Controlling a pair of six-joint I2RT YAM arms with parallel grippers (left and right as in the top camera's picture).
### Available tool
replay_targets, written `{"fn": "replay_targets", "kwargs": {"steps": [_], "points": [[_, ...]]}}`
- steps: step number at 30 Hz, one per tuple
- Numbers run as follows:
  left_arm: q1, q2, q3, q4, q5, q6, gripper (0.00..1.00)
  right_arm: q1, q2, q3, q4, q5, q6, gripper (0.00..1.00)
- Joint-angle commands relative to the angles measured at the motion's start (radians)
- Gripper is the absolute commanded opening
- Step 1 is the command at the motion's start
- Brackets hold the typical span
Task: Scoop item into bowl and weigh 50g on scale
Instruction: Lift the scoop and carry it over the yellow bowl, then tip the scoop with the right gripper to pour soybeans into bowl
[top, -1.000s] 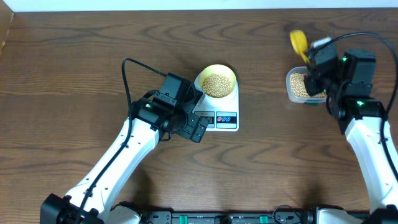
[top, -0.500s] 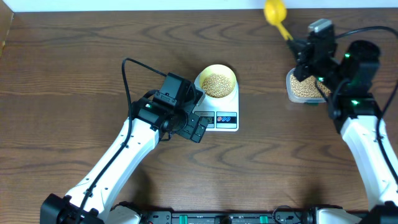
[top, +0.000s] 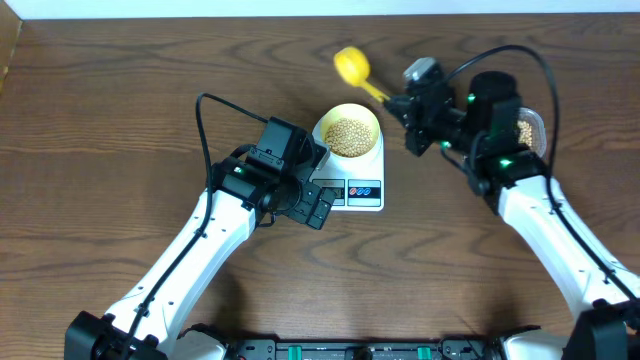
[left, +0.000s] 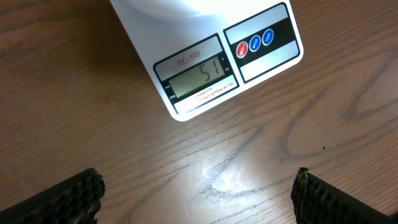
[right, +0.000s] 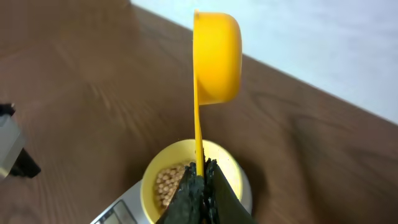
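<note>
The pale-yellow bowl (top: 349, 131) sits on the white scale (top: 352, 190) and holds tan beans (top: 347, 136). The scale's display (left: 198, 76) reads 51 in the left wrist view. My right gripper (top: 398, 100) is shut on the handle of a bright yellow scoop (top: 351, 66), whose cup hangs beyond the bowl's far edge. In the right wrist view the scoop (right: 216, 59) stands on edge above the bowl (right: 189, 180). My left gripper (left: 198, 194) is open and empty over bare table, just in front of the scale.
A clear plastic tub of beans (top: 527, 131) stands at the right, partly hidden behind my right arm. The table's far edge (top: 320, 14) meets a white wall.
My right gripper has carried the scoop from the tub leftward across the table to the bowl. The left arm has not moved.
</note>
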Motion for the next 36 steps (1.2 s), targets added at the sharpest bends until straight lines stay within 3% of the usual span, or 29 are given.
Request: {"fn": "replay_targets", "kwargs": {"steps": [1,13,36], "points": [[0.0,0.006,-0.009,0.001,-0.01,0.013,0.98,0.038,0.069,0.003,-0.016,0.035,-0.033,0.01],[0.0,0.006,-0.009,0.001,-0.01,0.013,0.98,0.057,0.134,0.003,-0.063,0.151,-0.034,0.01],[0.0,0.006,-0.009,0.001,-0.01,0.013,0.98,0.126,0.134,0.002,-0.23,0.286,-0.259,0.01]]}}
